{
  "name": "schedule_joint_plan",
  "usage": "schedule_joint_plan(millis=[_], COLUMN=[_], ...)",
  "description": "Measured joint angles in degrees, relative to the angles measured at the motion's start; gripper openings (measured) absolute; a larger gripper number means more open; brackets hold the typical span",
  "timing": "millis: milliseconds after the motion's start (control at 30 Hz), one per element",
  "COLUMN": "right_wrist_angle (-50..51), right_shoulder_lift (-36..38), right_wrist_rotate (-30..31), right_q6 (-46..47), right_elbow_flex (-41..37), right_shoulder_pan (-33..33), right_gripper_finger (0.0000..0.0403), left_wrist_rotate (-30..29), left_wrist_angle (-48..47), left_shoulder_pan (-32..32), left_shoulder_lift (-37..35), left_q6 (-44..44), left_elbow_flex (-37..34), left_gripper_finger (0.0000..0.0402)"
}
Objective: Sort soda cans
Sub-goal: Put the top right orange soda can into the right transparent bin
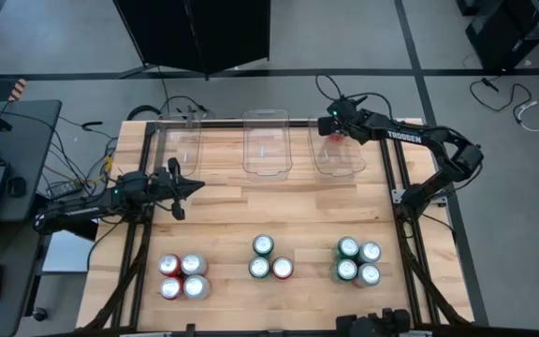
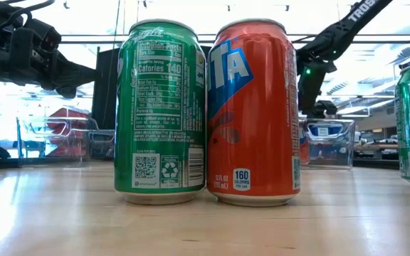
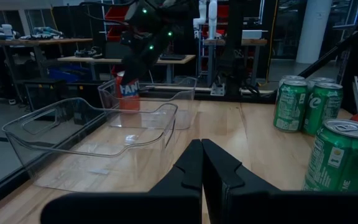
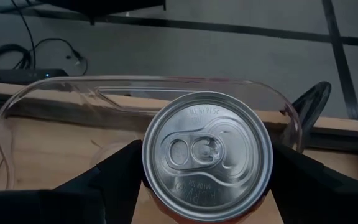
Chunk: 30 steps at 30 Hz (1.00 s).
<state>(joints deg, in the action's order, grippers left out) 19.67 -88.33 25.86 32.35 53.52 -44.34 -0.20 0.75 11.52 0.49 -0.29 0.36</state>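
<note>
My right gripper (image 1: 335,128) is over the right clear bin (image 1: 340,161) at the table's far side, shut on a red soda can (image 4: 207,152) whose silver top fills the right wrist view. My left gripper (image 1: 193,188) is shut and empty, above the table just near of the left bin (image 1: 181,145). Three groups of cans stand upright on their bases along the near edge: red and silver ones (image 1: 182,276) on the left, two green and a red (image 1: 269,260) in the middle, green and silver (image 1: 357,261) on the right. My right gripper pinches the red can's side wall just below its rim (image 4: 151,180), one finger (image 4: 114,174) on each side, coming from above and pointing down. The can is upright inside the right bin (image 3: 128,93); whether its base is on the bin's floor I cannot tell.
The middle clear bin (image 1: 267,142) stands between the other two. A bare strip of wood runs across the table between the bins and the can groups. In the low view a green can (image 2: 164,110) and a red can (image 2: 255,110) stand close to the camera.
</note>
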Motion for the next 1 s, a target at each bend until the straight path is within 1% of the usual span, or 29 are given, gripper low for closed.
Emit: schedule_joint_plan(millis=[200,267,533,633,733,833,900,1000], right_wrist_angle=[-0.16,-0.14,1.22,1.41,1.62,3.84,6.56,13.4], right_shoulder_lift=[0.04,0.04,-0.22,-0.22,-0.2,-0.2,-0.2,-0.2], right_wrist_rotate=[-0.07,-0.08,-0.62,-0.62,-0.62,-0.58,-0.58,-1.71], right_q6=[-1.09,-1.31,-2.7,-2.72,-3.44,-4.17,-5.32,-7.75], right_elbow_flex=[0.05,0.07,-0.21,-0.17,0.13,2.21,4.46,9.12], right_shoulder_pan=[-0.07,-0.07,-0.23,-0.35,-0.35,-0.35,-0.34,0.13], right_gripper_finger=[0.0289,0.0295,0.0375,0.0393,0.0397,0.0394,0.0394,0.0396], left_wrist_rotate=[0.0,0.02,0.0,0.0,-0.01,0.0,-0.01,0.0], left_wrist_angle=[-0.01,0.0,0.0,0.01,0.02,0.02,0.01,0.02], left_shoulder_pan=[0.01,0.0,0.0,0.01,0.01,-0.01,0.01,-0.02], left_shoulder_lift=[0.01,-0.01,0.0,-0.02,0.01,0.0,0.01,0.01], left_q6=[0.02,0.02,-0.01,0.01,0.02,0.01,0.0,0.01], left_elbow_flex=[0.01,0.02,0.01,0.0,0.0,0.01,0.01,0.01], left_gripper_finger=[0.0002,0.0002,0.0002,0.0002,0.0002,0.0002,0.0002,0.0002])
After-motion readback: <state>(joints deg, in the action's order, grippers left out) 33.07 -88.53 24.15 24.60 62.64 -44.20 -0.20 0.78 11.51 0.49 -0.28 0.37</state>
